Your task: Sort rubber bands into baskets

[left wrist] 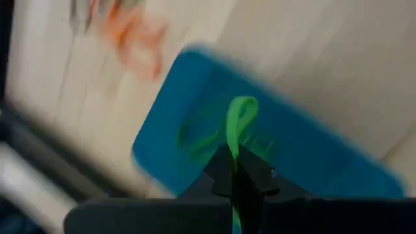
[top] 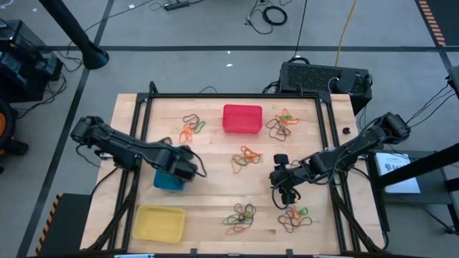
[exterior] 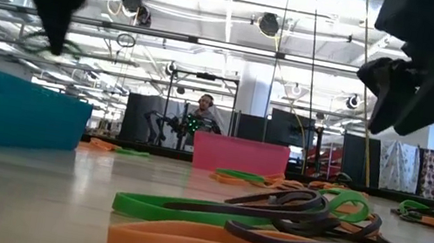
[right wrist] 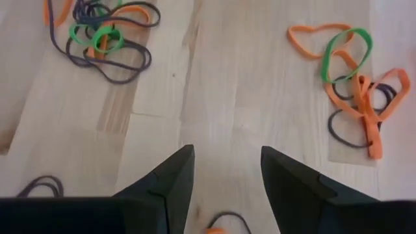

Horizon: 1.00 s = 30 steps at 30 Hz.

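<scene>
I see the left gripper (left wrist: 237, 170) over the blue basket (top: 168, 180) at lower left of the high view, fingers clamped on a green rubber band (left wrist: 238, 123); right gripper (right wrist: 224, 179), fingers apart, hovers over bare table (right wrist: 227, 97) right of centre; red basket (top: 242, 118) upper centre, yellow basket (top: 159, 221) bottom left; rubber bands (top: 247, 158) scattered in clusters.

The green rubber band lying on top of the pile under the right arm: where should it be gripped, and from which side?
The green rubber band lies flat on the tangled pile, so come straight down from above and pinch one strand at its free outer curve, away from the dark bands. The right end effector is open and empty.
</scene>
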Available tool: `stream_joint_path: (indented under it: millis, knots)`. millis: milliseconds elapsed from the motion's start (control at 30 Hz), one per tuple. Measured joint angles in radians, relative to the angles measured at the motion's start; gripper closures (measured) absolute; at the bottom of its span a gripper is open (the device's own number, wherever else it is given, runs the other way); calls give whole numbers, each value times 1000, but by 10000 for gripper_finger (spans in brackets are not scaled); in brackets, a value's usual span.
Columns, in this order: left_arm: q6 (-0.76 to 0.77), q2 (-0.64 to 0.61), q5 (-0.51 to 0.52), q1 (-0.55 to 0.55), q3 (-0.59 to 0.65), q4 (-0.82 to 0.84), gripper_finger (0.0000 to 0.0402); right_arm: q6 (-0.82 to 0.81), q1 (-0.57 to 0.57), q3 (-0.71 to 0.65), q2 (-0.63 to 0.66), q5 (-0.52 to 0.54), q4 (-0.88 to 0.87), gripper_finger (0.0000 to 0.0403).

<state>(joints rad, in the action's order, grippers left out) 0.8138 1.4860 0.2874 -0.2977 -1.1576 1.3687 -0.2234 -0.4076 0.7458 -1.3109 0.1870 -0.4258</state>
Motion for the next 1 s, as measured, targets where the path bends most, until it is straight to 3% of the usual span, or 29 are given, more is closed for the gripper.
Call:
stream_joint_path:
  millis: [233,500,733,900,1000]
  knots:
    - [64,0,-91,0,2,24,376,-44,0,-9,0,-14,-20,232]
    - [70,0,-106,1,2,28,318,-113,-16,-9,0,-92,-33,232]
    - [46,0,-111,1,3,16,300,-195,-60,-8,0,-148,-40,232]
    - [-85,0,-77,-4,3,-154,299,-285,-109,-2,0,-268,-45,232]
    - [-184,0,-9,-6,4,-337,299,-352,-141,18,0,-320,-67,232]
